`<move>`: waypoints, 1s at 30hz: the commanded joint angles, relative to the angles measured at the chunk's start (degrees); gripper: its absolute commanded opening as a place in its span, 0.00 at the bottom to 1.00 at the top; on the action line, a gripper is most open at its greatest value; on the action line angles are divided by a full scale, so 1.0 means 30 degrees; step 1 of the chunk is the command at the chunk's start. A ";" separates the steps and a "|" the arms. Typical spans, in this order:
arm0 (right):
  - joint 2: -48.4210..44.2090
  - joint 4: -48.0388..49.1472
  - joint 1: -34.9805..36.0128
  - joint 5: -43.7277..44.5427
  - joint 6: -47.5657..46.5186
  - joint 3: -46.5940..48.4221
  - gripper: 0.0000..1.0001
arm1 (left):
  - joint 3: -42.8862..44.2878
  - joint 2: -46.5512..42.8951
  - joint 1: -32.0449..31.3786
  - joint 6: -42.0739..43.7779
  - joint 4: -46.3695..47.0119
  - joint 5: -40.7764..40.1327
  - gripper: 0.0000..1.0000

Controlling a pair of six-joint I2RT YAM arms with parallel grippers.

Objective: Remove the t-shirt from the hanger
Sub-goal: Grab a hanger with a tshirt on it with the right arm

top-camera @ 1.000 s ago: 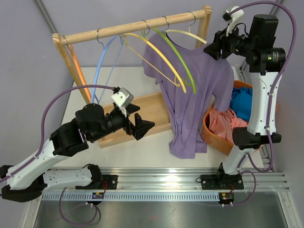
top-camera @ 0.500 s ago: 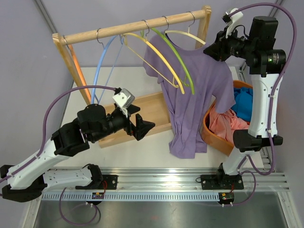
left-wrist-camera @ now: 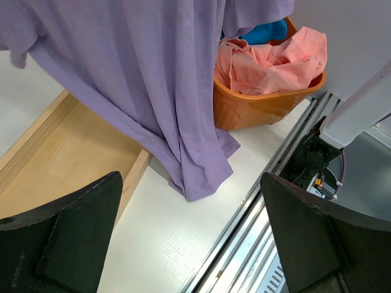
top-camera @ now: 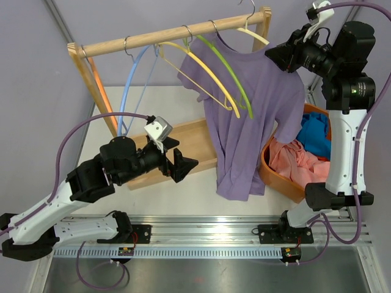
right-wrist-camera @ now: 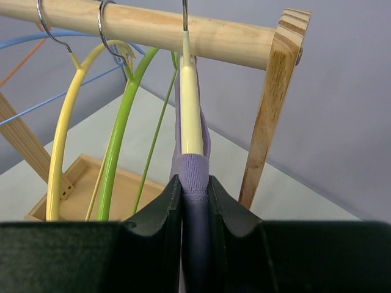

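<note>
The purple t-shirt [top-camera: 250,116] hangs on a cream hanger [top-camera: 259,38] at the right end of the wooden rail [top-camera: 177,32]. The hanger's hook [top-camera: 248,9] stands raised, at or above the rail. My right gripper [top-camera: 276,56] is shut on the hanger's right arm through the shirt's shoulder. In the right wrist view its jaws [right-wrist-camera: 195,189] pinch the purple fabric [right-wrist-camera: 194,174] over the cream hanger [right-wrist-camera: 190,104]. My left gripper [top-camera: 183,163] is open and empty, low, left of the shirt's hem [left-wrist-camera: 201,177]. In the left wrist view it [left-wrist-camera: 195,244] hangs over the table.
Yellow [top-camera: 208,73], green [top-camera: 229,76] and blue [top-camera: 131,79] hangers hang on the rail. A shallow wooden tray [top-camera: 189,140] lies under it. An orange basket [top-camera: 284,180] with pink and blue clothes sits at the right. The rail's right post [right-wrist-camera: 272,104] is close to my right gripper.
My right gripper has moved up and to the right, lifting the cream hanger and shirt; the hook has risen and the hem has come up. The left arm has barely moved.
</note>
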 commanded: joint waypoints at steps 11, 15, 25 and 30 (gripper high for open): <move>-0.4512 0.3424 -0.0145 -0.0115 -0.0632 -0.4535 0.00 | -0.0038 -0.0354 0.0018 -0.0064 0.0912 -0.0690 0.99; -0.6356 0.2922 -0.0525 -0.0027 -0.1159 -0.7116 0.00 | 0.0108 -0.0150 0.0048 0.0053 0.0825 -0.0631 0.99; -1.0691 -0.2987 -0.3514 -0.0817 -0.1189 -1.2069 0.00 | -0.0155 -0.0353 0.0048 0.0024 0.0444 -0.0895 0.99; -1.2130 -0.6360 -0.3602 -0.0877 -0.1453 -1.3945 0.00 | -0.0155 -0.0354 0.0077 -0.0005 0.0006 -0.0836 0.99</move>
